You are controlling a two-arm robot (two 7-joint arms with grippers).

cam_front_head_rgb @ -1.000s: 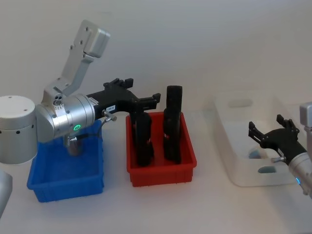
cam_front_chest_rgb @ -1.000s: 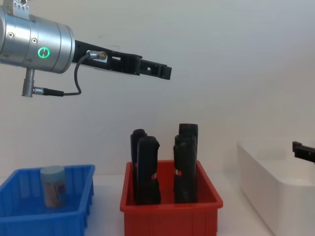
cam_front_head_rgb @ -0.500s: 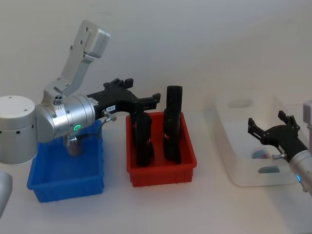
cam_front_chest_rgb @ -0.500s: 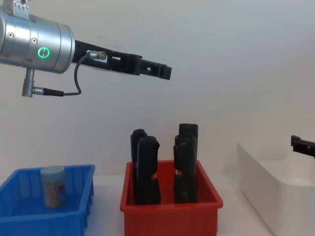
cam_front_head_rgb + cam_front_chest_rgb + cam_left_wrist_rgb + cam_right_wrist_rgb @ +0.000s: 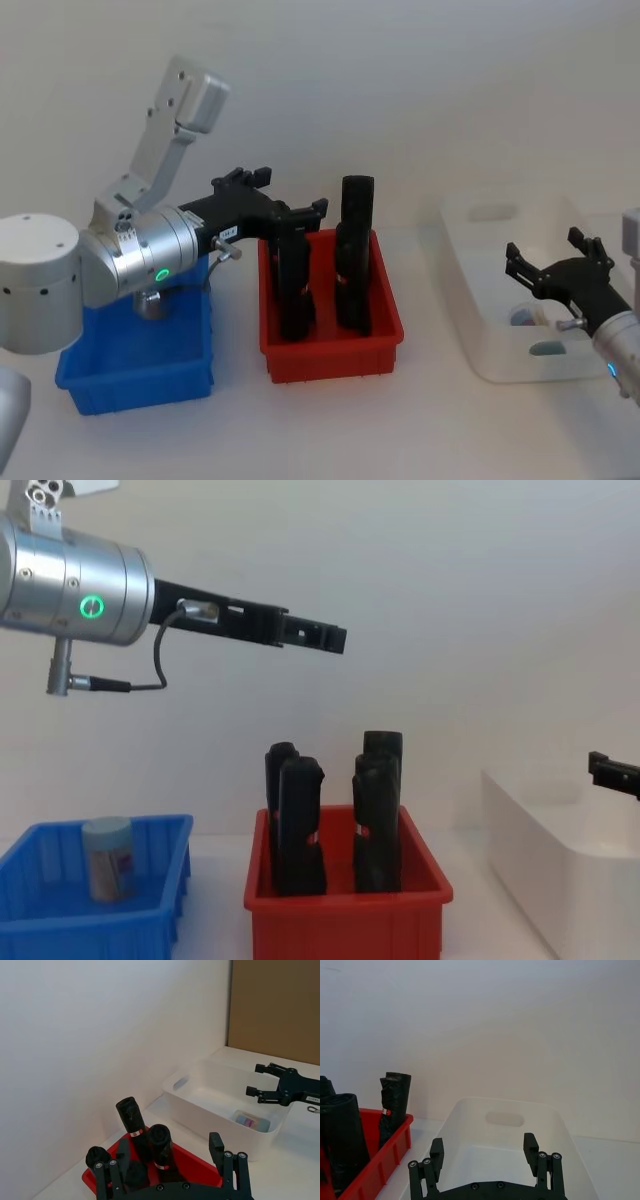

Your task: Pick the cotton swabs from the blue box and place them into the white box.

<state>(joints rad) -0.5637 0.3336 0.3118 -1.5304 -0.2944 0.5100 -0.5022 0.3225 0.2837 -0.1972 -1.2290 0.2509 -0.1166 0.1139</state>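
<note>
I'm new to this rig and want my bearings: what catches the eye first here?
Tall black handle-shaped objects standing upright in the bright red plastic bin at centre draw the eye first, with the left gripper open high above them. A small clear cotton swab jar stands in the shallow blue plastic bin on the left; the right gripper hangs open over the white plastic box on the right, where another jar lies.
</note>
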